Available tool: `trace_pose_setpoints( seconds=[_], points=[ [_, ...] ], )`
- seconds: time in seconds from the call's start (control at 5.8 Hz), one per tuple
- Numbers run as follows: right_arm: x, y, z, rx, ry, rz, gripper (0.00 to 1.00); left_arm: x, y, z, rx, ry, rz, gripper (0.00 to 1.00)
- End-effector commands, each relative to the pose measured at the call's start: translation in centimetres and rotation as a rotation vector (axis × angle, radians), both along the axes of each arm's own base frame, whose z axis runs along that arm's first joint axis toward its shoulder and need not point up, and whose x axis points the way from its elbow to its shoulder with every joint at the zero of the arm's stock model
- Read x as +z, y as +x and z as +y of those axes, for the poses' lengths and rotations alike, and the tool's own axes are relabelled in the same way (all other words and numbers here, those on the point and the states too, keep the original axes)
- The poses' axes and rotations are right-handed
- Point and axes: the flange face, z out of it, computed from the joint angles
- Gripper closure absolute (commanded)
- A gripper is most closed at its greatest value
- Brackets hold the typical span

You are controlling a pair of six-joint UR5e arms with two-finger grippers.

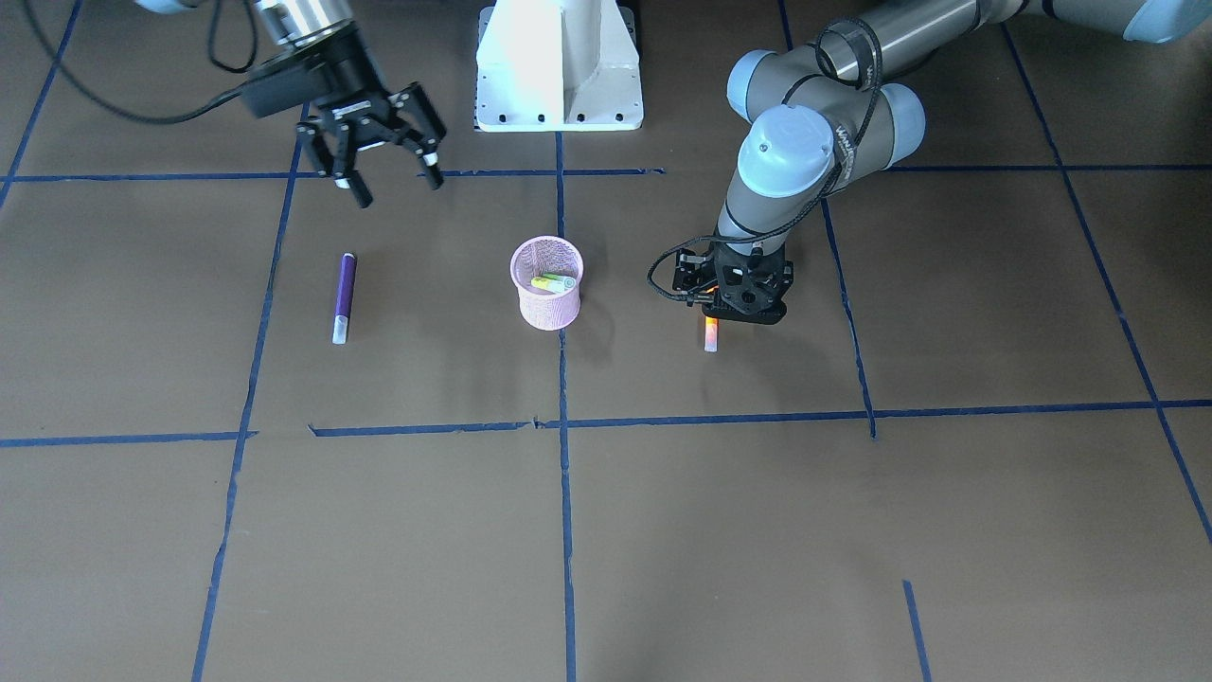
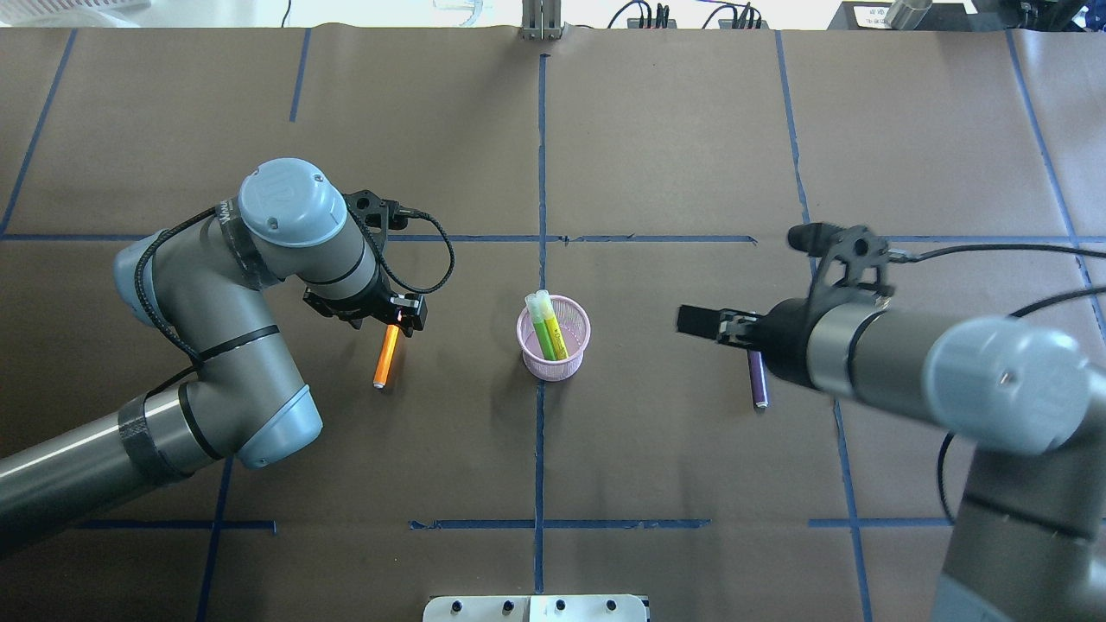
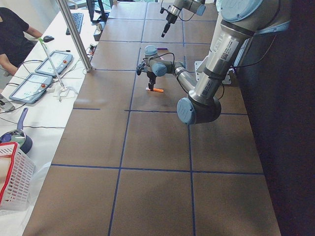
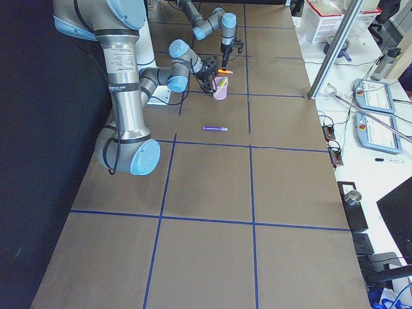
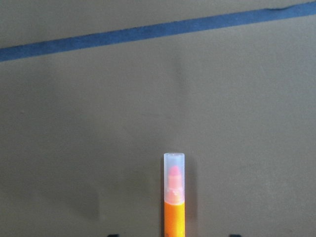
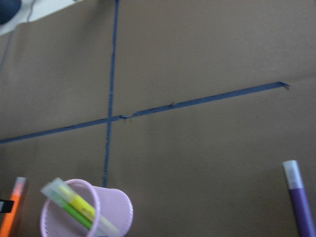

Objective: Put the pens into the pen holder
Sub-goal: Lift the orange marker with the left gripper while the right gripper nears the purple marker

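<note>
Left gripper [image 2: 399, 321] first: jaws apart, one on each side of the orange pen [image 2: 385, 356], not closed on it, going by the two dark tips at the foot of the wrist view with a clear gap to the barrel on either side. Set low, a little behind the cap, wrist pointing straight down, presumably to pinch across the barrel and lift. Pen apparently flat on the tabletop [image 1: 757, 530], cap end away from the robot, off to the left of the holder [image 1: 551, 308].

Right gripper [image 1: 398, 188]: jaws spread wide and empty, raised well above the tabletop, close to the purple pen [image 1: 344, 296] but not down at it. Moving fast there, probably to stay out of the left arm's way, or to take its turn. Purple pen flat as well, on the holder's other side, about as far off as the orange one.

In the middle, upright: the holder, with a green pen [image 2: 550, 335] leaning on its rim, cap up, and apparently a yellowish pen [image 6: 81, 205] alongside. So part done, at a guess: orange and purple left to collect.

Round about: blue tape lines [image 1: 565, 530] gridding the tabletop, and the white base plate [image 1: 559, 66] between the arms. Nothing lying between orange pen and holder. Likeliest snag: the sticks already inside, tilted across the mouth and apt to foul a pen dropped in flat. Better to tip it upright and lower it into the free side. Light mesh, too, likely to tip if knocked.
</note>
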Motion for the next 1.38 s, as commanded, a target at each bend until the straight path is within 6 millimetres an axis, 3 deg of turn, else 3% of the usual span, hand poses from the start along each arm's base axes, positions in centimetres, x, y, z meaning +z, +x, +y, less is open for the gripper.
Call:
trace_pose_setpoints(
  seconds=[0.0,0.17,0.34,0.69,0.86,1.21],
  points=[
    [5.8,5.9,-4.0,-0.185,-0.101,0.174,0.00,0.1,1.2,-0.8,0.006,-0.009,-0.010,0.33],
    [7.6,6.3,-4.2,-0.256,-0.102,0.302,0.00,0.6,1.3,-0.8,0.007,-0.012,-0.019,0.36],
    [8.0,6.4,-4.3,-0.290,-0.078,0.334,0.00,0.8,1.4,-0.9,0.008,-0.015,-0.021,0.40],
    [7.9,6.7,-4.5,-0.283,-0.077,0.332,0.00,1.2,1.8,-0.6,0.014,-0.020,-0.029,0.43],
    [7.8,6.8,-4.6,-0.281,-0.076,0.329,0.00,1.2,1.8,-0.6,0.016,-0.020,-0.029,0.50],
    [6.8,7.8,-4.3,-0.285,-0.074,0.299,0.00,1.5,1.8,-0.5,0.020,-0.018,-0.032,0.79]
  ],
)
